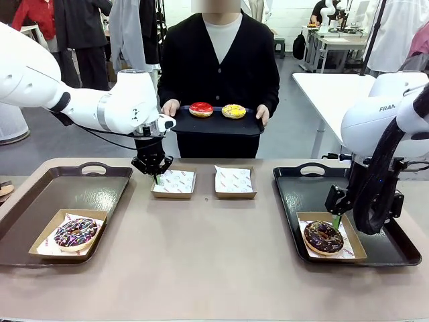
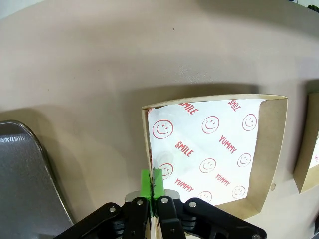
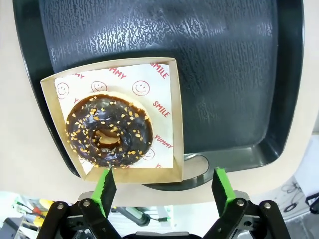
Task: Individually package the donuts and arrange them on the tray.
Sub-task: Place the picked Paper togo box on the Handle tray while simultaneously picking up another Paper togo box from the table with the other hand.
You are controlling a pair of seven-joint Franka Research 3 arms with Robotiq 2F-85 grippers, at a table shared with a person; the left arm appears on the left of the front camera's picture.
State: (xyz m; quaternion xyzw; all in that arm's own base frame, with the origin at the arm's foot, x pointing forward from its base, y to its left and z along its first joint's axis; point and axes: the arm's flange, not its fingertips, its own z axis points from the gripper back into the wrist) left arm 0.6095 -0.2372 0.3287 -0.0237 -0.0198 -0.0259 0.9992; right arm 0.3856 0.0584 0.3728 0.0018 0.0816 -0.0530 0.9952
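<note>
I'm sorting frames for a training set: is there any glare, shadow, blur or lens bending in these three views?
Front view: evenly lit and sharp across the tabletop. Left wrist view: a broad, soft shadow band lies across the table above the paper-lined box, whose print reads crisp. Right wrist view: overhead light glints off the black tray's textured bottom, and its edges bow from the wide lens. The chocolate donut is in focus.

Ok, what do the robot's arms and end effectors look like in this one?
The left arm and right arm are glossy white with rounded joints; the right one carries dark "FRAN" lettering and a thick black cable. The left end effector and right end effector are black, two-fingered and green-tipped.
</note>
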